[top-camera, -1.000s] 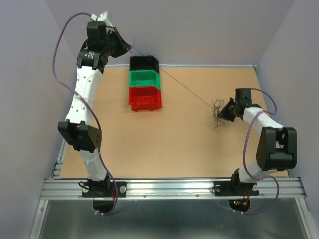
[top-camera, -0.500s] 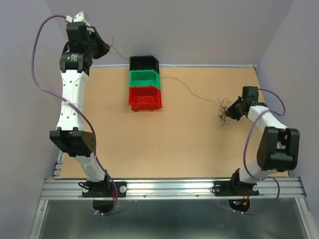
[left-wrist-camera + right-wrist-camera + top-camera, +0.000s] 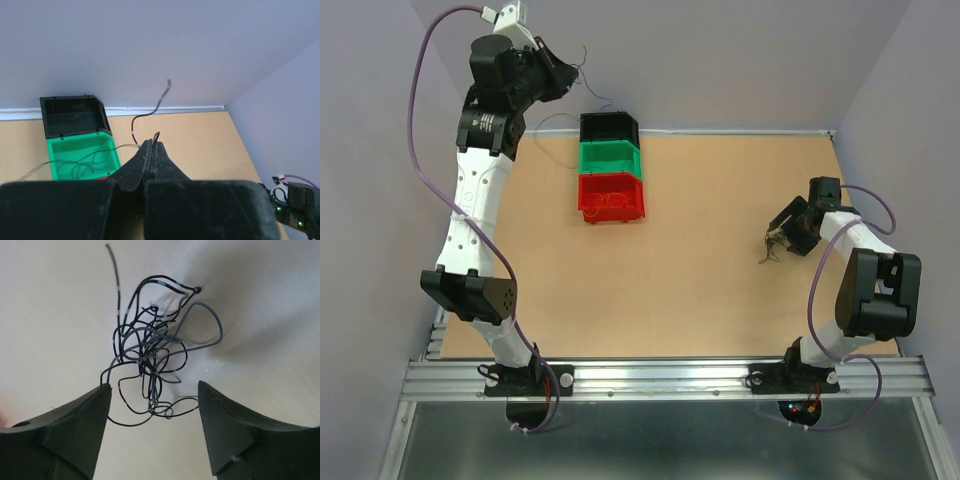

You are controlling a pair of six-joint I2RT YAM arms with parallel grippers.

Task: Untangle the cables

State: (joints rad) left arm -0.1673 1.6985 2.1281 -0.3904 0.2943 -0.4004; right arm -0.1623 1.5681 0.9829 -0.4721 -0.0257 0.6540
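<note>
My left gripper (image 3: 566, 76) is raised high at the back left, above the bins. It is shut on one thin black cable (image 3: 146, 114). The cable's free end curls up over the jaws, and its other part trails left over the green bin (image 3: 80, 150). A small tangled clump of black cables (image 3: 150, 347) lies on the table at the right. My right gripper (image 3: 153, 386) stands open just short of the clump (image 3: 766, 250), one finger on each side and nothing held. Orange-red wires (image 3: 610, 204) lie in the red bin (image 3: 612, 180).
Three bins stand in a row at the back centre: black (image 3: 608, 127), green (image 3: 610, 158), then red nearest. Thin wires lie in the green bin. Grey walls close the table at the back and sides. Each arm carries a thick purple cable (image 3: 420, 120).
The right gripper has opened and let go of the clump. The long black cable, stretched taut between both grippers before, has come free of the clump and now hangs slack from the left gripper.
</note>
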